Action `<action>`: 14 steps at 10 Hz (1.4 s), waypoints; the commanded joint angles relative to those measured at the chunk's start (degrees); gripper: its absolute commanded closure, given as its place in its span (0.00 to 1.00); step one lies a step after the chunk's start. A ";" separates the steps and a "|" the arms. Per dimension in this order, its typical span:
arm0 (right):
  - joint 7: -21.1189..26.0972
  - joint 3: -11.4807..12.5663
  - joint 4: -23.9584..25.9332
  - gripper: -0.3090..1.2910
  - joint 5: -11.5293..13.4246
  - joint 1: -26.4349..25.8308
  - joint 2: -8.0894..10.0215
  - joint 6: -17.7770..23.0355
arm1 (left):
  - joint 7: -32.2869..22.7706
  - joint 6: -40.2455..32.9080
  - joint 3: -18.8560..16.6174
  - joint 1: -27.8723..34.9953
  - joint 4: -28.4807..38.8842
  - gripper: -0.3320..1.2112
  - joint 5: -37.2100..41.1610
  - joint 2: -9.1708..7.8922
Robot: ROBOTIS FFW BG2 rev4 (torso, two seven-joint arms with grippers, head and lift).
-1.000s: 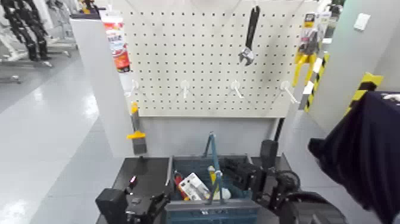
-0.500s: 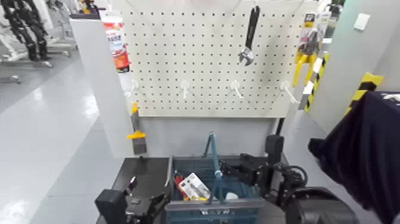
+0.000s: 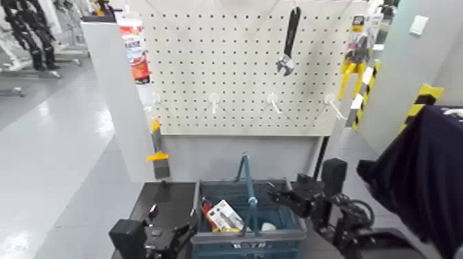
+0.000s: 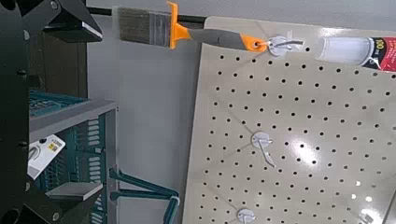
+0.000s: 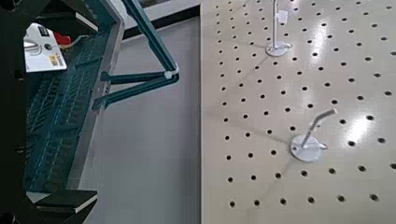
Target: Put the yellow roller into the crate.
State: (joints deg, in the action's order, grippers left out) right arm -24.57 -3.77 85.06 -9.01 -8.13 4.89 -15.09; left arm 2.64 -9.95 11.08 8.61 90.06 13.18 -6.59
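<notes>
- Two grippers sat low at the near edge of the scene, one beside the crate's left wall, the other over the crate's right part.
- Farthest left, the left gripper hovered above the dark table just beside the crate's left wall; its fingers stood apart with nothing between them.
- Behind it, a paintbrush with an orange collar hung on the side of the pegboard, below a tube with a red label.
- Inside the crate, toward its left half, lay a white packaged item with something red at its edge.
- Next came the crate's tall blue handle, arching across the middle.
- Just right of that handle, a small white rounded shape lay on the crate floor; it looked like the sleeve of the yellow roller, though I could not tell for certain, as no yellow part showed.
- Above, a wrench hung on the board.
- At the right of the crate's opening, the right gripper hovered over its right rim, its fingers spread and holding nothing.
- Farthest right, a dark cloth filled the edge.
</notes>
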 commanded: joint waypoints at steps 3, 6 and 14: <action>7.60 2.54 10.04 0.25 -1.45 12.00 -0.32 8.24 | 0.00 0.20 0.00 0.09 0.02 0.33 0.00 -0.09; 10.77 3.24 12.15 0.25 -2.24 17.80 -1.20 13.51 | 0.00 0.37 0.00 0.09 0.11 0.33 0.00 -0.09; 13.23 4.65 16.19 0.25 2.33 28.34 -2.69 19.22 | 0.00 0.37 -0.18 0.44 0.29 0.33 0.00 -0.09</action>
State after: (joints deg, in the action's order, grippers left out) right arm -11.38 0.85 100.95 -7.56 19.75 2.46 4.13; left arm 2.64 -9.58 10.90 9.05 90.32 13.18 -6.68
